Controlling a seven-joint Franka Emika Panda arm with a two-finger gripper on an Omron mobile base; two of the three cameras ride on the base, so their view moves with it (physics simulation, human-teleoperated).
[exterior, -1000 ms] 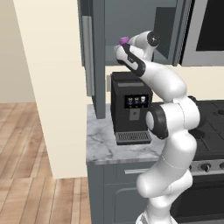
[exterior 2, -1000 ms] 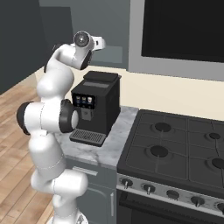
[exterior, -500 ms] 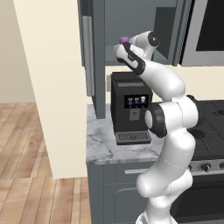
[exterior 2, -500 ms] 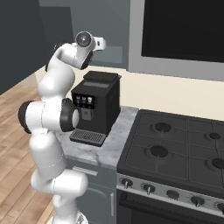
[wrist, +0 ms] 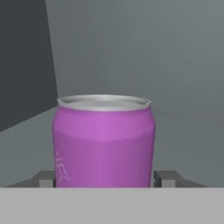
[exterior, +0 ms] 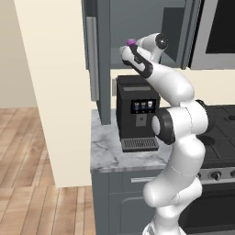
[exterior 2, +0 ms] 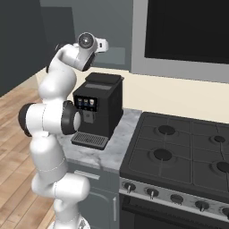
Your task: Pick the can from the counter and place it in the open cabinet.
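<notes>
A white robot arm is reaching up into an open dark grey cabinet (exterior: 137, 27) on the wall. A small purple can (wrist: 104, 142) is upright at the gripper inside it, and whether it is resting on the grey shelf cannot be told for certain. In the left base view the can (exterior: 131, 42) is showing as a purple spot at the arm's tip, at about 12 o'clock from the coffee machine (exterior: 137, 112) below.

In the hand view the can is sitting dead centre between the two fingertips (wrist: 43, 178), one at 9 o'clock of its base and one at 3 o'clock. Its long axis is running vertical, pale rim up. The gripper (wrist: 104, 179) is framing the can closely. Whether the tips are touching the can cannot be told for certain.

The judgement: whether the can is still held or already let go stays open. If it is held, the coming move is likely to carry it along with the hand; if it is let go, a straight pull back along the hand's own line is likely, so neither tip brushes its side and tips it.

The shelf is flat, plain grey, with the rear wall behind and a darker side panel at 10 o'clock. The cabinet door, with its long bar handle (exterior: 93, 59), is standing open at 9 o'clock of the arm. Below are a marble top (exterior: 114, 153) on grey base cabinets, a black stove (exterior 2: 179, 156) at 3 o'clock and a wooden floor (exterior: 27, 183).
</notes>
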